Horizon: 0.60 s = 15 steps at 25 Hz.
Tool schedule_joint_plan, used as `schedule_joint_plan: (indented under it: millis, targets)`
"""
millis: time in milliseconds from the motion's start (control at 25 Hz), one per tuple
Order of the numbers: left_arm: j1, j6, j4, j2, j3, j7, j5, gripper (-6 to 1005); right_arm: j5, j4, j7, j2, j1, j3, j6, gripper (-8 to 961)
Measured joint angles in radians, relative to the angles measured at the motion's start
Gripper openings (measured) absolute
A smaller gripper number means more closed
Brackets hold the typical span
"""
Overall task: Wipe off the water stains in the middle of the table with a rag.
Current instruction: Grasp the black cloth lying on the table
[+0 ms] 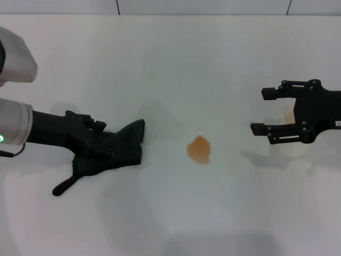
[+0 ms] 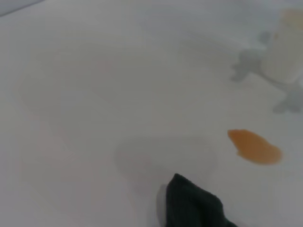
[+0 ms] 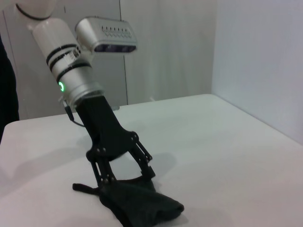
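The rag (image 1: 109,152), a dark green-black cloth, lies crumpled on the white table (image 1: 176,64) closest to the viewer in the head view, with a thin tail-like strip trailing off its near end, away from the arm. The left gripper (image 1: 101,143) comes down onto it at a slant, and the right wrist view shows its black fingers (image 3: 144,163) spread over the cloth's upper folds with the tips pressed into the fabric; they are wide open, not pinching it. Just beyond the rag's far corner from that gripper, towards the other arm, sits the water stain (image 1: 199,149), a small oval blotch of translucent orange-tan liquid, apart from the cloth with bare table between them; the left wrist view shows the same gap between the rag's corner (image 2: 194,205) and the blotch (image 2: 254,147). The right gripper (image 1: 266,112) hangs well beyond the stain, its two black fingers held wide apart with nothing between them. Partly hidden behind that gripper stands a white paper cup (image 1: 292,140), seen more plainly in the left wrist view (image 2: 285,45); a tan tint shows at its rim, but what is inside cannot be made out.
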State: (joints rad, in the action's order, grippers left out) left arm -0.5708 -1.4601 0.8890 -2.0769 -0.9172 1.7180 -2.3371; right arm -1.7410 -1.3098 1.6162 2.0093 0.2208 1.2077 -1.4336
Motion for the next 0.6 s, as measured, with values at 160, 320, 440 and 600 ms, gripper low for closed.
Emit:
schedule_joint_plan:
  millis: [160,320,440,600]
  targets:
    - [-0.002,0.039,-0.047,0.000,-0.001,-0.034,0.019,881,0.012,0.002,-0.002,0.000,0.000,0.007,0.000,795]
    - [-0.013,0.073,-0.097,0.000,-0.002,-0.053,0.023,881,0.017,0.004,-0.002,0.000,0.001,0.009,0.000,794]
    - [-0.019,0.090,-0.122,0.000,-0.002,-0.054,0.023,881,0.017,0.010,-0.002,0.000,0.001,0.009,0.000,793]
    - [-0.020,0.095,-0.127,0.000,-0.002,-0.054,0.029,881,0.017,0.013,-0.002,0.000,0.002,0.009,0.000,792]
